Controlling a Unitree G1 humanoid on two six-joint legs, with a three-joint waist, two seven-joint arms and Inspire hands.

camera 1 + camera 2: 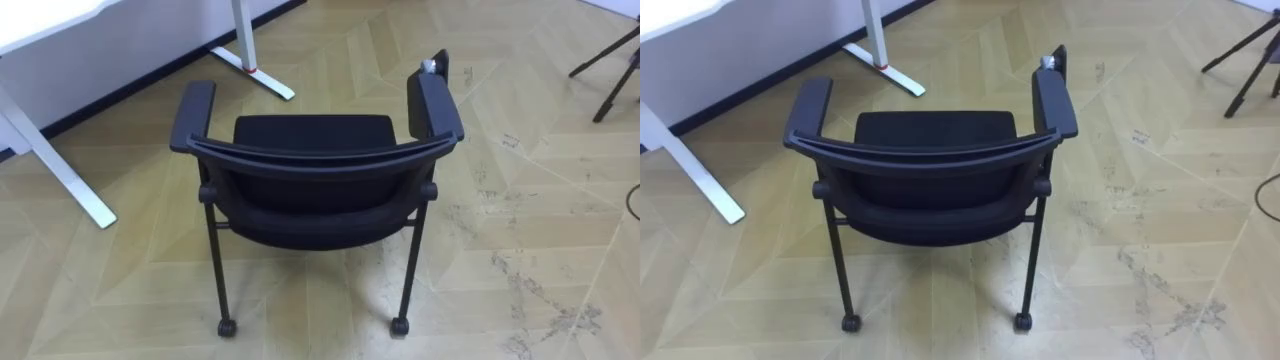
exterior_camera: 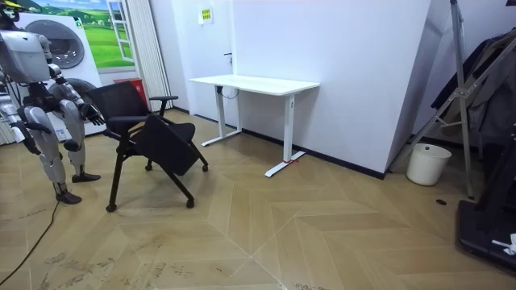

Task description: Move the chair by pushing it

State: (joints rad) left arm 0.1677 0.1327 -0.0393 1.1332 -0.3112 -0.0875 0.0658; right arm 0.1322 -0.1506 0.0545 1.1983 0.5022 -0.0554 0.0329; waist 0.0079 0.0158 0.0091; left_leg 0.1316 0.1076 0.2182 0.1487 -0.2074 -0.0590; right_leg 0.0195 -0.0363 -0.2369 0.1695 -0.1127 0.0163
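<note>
Standing behind a black chair (image 1: 315, 160), the robot faces a white desk (image 2: 254, 83).

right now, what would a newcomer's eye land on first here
A black chair with armrests and castors stands right in front of the robot on the wooden floor, its back turned to the robot. Beyond it, to the robot's left, a white desk stands by the white wall. A white bin sits at the room view's right.
</note>
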